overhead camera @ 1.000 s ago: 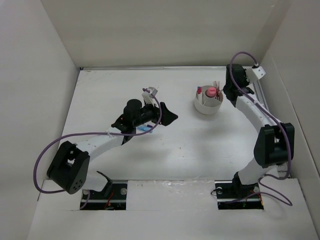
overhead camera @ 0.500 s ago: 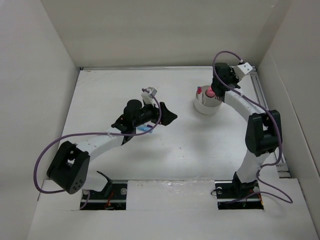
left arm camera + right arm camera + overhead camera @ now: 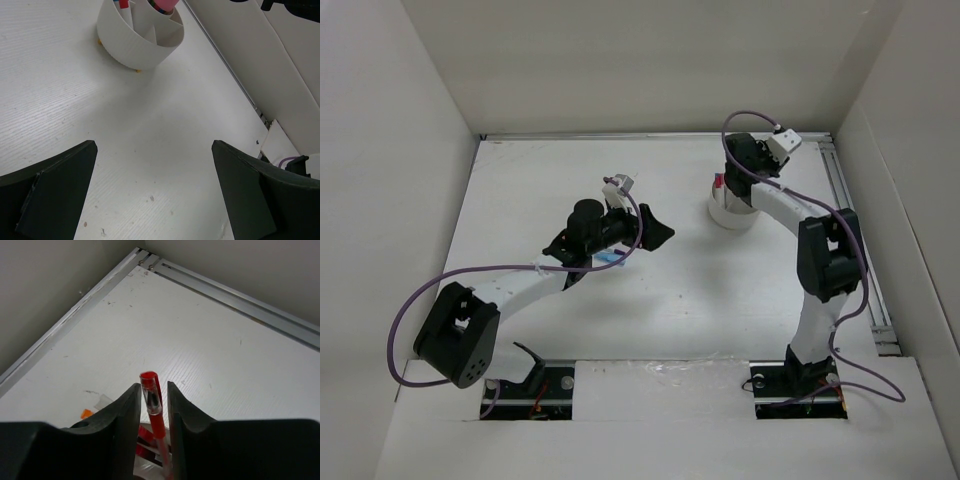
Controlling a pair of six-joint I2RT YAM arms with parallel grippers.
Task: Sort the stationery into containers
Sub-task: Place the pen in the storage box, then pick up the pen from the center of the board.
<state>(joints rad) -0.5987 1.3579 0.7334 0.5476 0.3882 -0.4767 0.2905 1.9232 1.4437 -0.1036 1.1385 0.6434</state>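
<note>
Red pen: clamped between the narrowly parted fingers of the right gripper; long axis along the fingers, tip apparently toward the divided white tub directly beneath; left gripper wide apart, empty, well left of tub.

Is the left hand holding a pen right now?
No, the left hand is wide open, with only bare table showing across its gap.

The red pen is glossy plastic, the white tub matt (plastic too), the table ribbed.
</note>
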